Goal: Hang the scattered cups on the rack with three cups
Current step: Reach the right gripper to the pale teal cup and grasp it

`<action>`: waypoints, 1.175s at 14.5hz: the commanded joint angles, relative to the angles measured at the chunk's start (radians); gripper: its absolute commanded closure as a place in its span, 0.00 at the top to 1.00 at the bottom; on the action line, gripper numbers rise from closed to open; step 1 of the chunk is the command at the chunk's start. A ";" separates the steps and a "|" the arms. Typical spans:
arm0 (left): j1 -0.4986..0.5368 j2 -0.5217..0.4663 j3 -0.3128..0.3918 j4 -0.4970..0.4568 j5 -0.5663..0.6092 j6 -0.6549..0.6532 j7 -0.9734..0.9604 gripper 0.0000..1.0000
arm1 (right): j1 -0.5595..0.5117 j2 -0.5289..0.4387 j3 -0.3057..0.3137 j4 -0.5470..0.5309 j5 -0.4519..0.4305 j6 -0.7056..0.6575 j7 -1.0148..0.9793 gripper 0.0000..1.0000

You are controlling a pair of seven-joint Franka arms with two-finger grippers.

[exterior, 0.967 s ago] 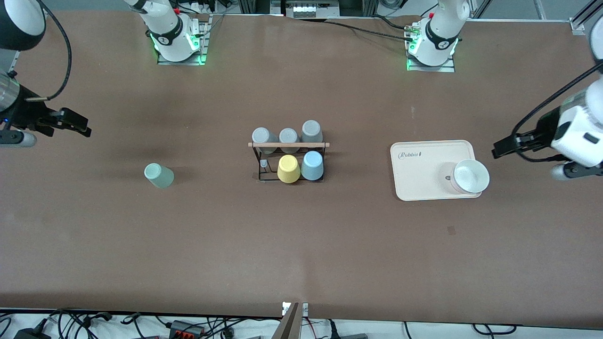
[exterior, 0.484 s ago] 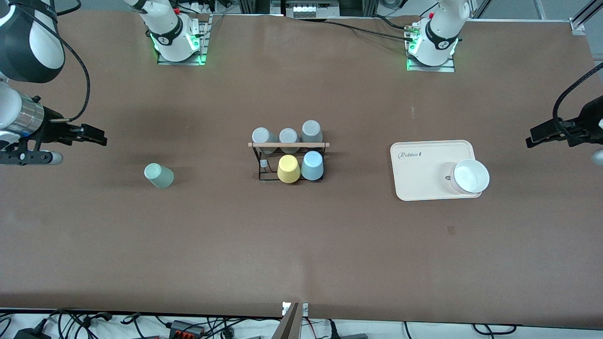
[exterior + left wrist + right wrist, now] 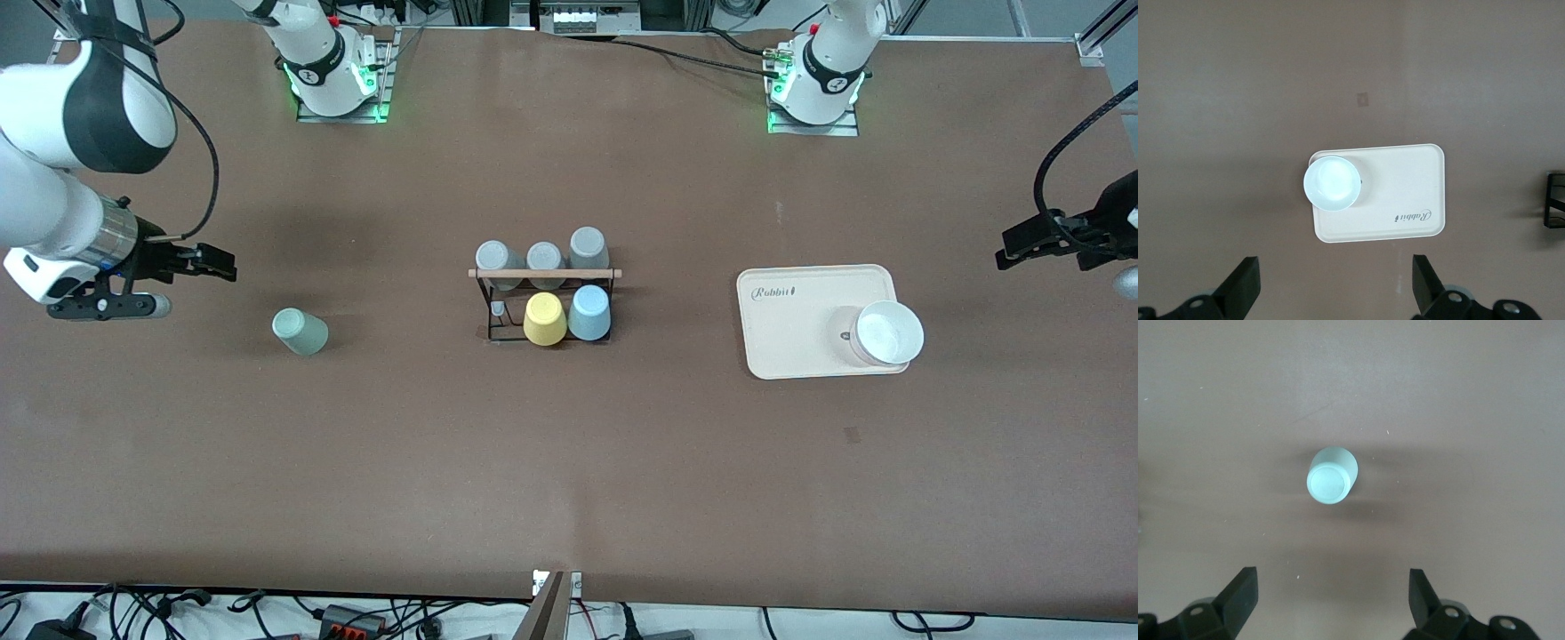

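A pale mint green cup (image 3: 300,332) (image 3: 1331,477) stands alone on the table, base up, toward the right arm's end. The black wire rack (image 3: 498,302) with a wooden bar (image 3: 544,273) holds a light blue cup (image 3: 589,313) beside a yellow cup (image 3: 544,319), with three grey cups (image 3: 544,257) in the row farther from the front camera. My right gripper (image 3: 227,265) (image 3: 1331,577) hangs open and empty over bare table close to the mint cup. My left gripper (image 3: 1003,258) (image 3: 1336,263) is open and empty over bare table past the tray's end.
A beige tray (image 3: 800,311) (image 3: 1405,200) lies toward the left arm's end of the table, with a white cup (image 3: 886,333) (image 3: 1331,183) on its corner. A corner of the black rack (image 3: 1555,210) shows at the edge of the left wrist view.
The right arm has swung in from the table's end toward the mint cup. The left gripper has drawn back from the tray toward its end of the table.
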 commanded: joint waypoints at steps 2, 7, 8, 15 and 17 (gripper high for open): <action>0.006 -0.013 0.000 0.012 0.019 -0.018 0.019 1.00 | 0.002 0.001 0.003 -0.179 -0.017 0.218 0.013 1.00; -0.052 -0.015 0.031 0.009 0.022 -0.017 0.019 1.00 | 0.027 0.141 0.003 -0.205 -0.017 0.428 0.013 1.00; -0.134 -0.019 0.133 0.009 0.022 -0.017 0.019 1.00 | 0.037 0.170 0.003 -0.205 -0.017 0.460 0.013 1.00; -0.334 -0.039 0.359 0.005 -0.012 -0.018 0.033 1.00 | 0.048 0.270 0.003 -0.204 -0.011 0.536 0.044 1.00; -0.304 -0.041 0.364 0.005 -0.073 -0.022 0.034 1.00 | 0.045 0.288 0.003 -0.189 -0.011 0.536 0.047 1.00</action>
